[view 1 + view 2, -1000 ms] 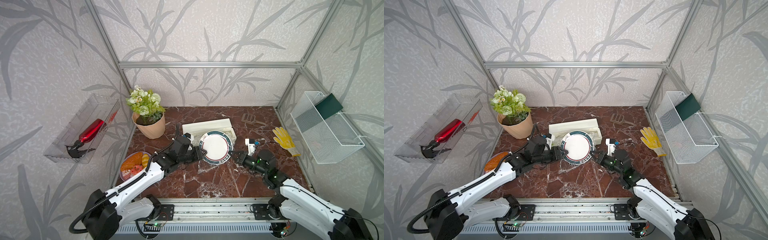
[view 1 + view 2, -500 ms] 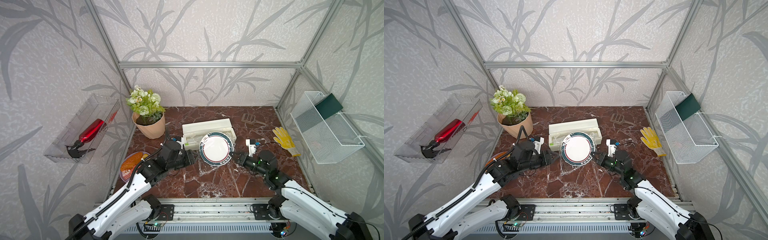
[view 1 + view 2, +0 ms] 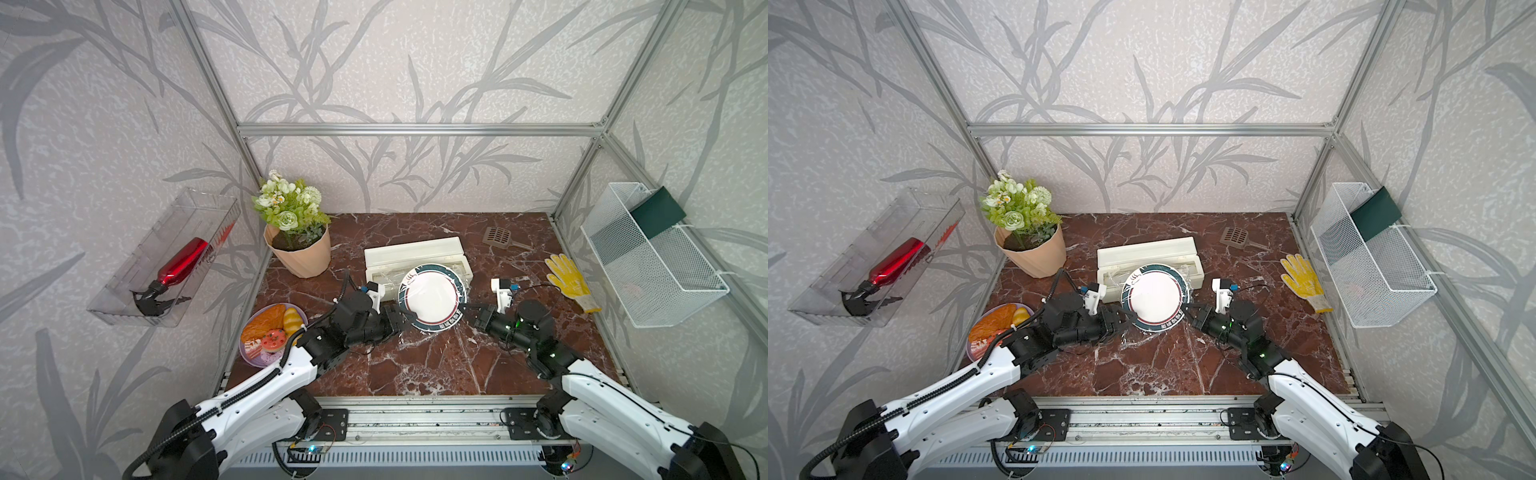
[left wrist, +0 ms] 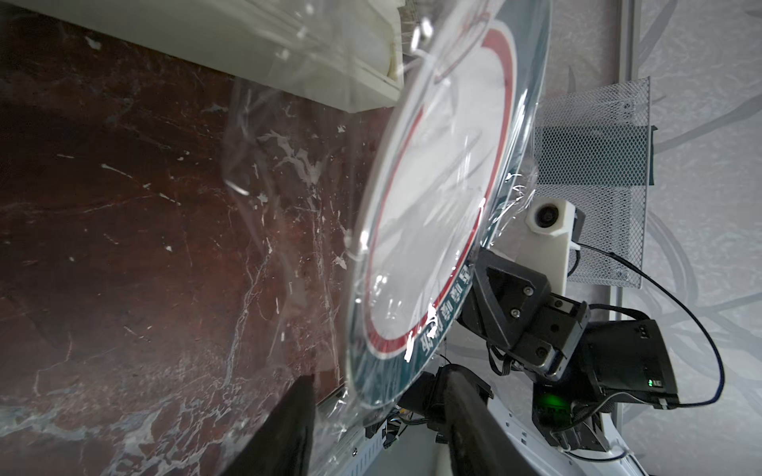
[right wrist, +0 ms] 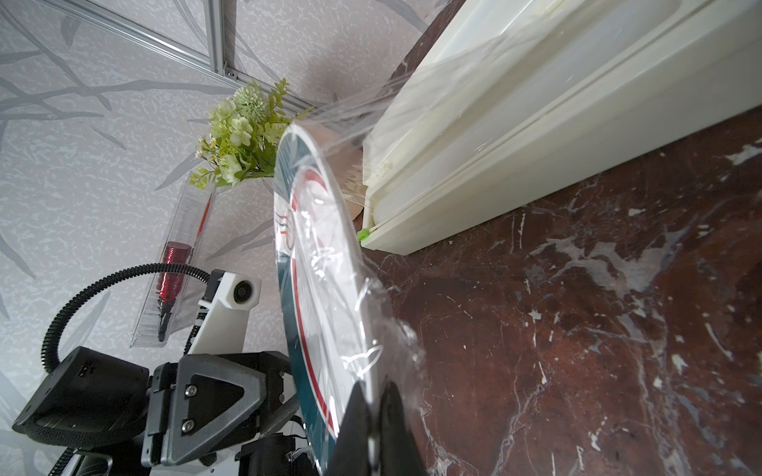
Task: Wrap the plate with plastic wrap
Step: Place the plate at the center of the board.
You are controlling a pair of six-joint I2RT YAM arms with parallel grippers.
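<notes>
Tilted plate (image 3: pixel 432 297), plastic wrap (image 4: pixel 288 206) draped over it, held over bench (image 3: pixel 436 365) centre. R gripper (image 3: pixel 471 309) pinches rim at 4 o'clock; L gripper (image 3: pixel 402 319) half-wide, straddling rim at 8 o'clock, w/o clamping.

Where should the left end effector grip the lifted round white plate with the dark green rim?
Probably the green rim of the plate nearest the left end effector, coming sideways, opposite the right end effector pinching the far rim. The plate is tilted off the marble table, so its thin edge is free above and below.
</notes>
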